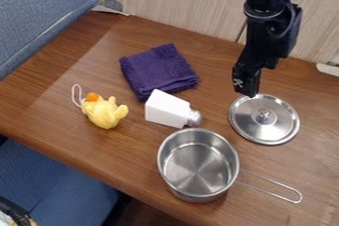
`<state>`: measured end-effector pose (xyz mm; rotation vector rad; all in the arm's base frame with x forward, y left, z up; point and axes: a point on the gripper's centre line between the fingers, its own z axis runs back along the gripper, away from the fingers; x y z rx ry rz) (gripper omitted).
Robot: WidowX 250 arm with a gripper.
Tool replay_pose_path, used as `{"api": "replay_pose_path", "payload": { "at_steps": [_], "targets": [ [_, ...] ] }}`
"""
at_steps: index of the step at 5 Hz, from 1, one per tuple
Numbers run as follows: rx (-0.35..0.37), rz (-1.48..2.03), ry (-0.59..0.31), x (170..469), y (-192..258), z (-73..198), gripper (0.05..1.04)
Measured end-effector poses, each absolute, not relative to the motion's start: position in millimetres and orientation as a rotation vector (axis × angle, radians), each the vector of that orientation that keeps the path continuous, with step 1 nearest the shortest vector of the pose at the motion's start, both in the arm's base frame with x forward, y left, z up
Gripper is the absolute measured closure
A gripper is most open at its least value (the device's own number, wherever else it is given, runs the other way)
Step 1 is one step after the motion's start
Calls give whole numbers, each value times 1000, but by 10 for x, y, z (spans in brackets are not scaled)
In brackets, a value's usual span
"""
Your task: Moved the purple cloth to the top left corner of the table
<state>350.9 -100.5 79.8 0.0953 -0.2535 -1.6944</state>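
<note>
The black gripper hangs from the top right of the camera view, above the upper left edge of the metal lid. Whether its fingers are apart cannot be made out. A folded purple cloth lies flat on the wooden table, left of the gripper and apart from it, in the upper middle of the tabletop.
Just below the cloth lies a white bottle with a silver cap. A yellow plush toy is at the left, a steel pot with a wire handle at the front, and a round metal lid at the right. A wall panel borders the back.
</note>
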Motion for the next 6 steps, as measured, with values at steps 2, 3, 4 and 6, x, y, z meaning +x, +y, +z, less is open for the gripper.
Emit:
{"api": "replay_pose_path", "payload": {
  "at_steps": [2,3,4,6],
  "targets": [
    [93,-1604,-201,3619,-749,679,83],
    [98,-1499,-174,3786,-414,616,83],
    [112,-1414,-157,3903,-64,588,83],
    [146,-1225,-97,3996,463,455,83]
  ]
}}
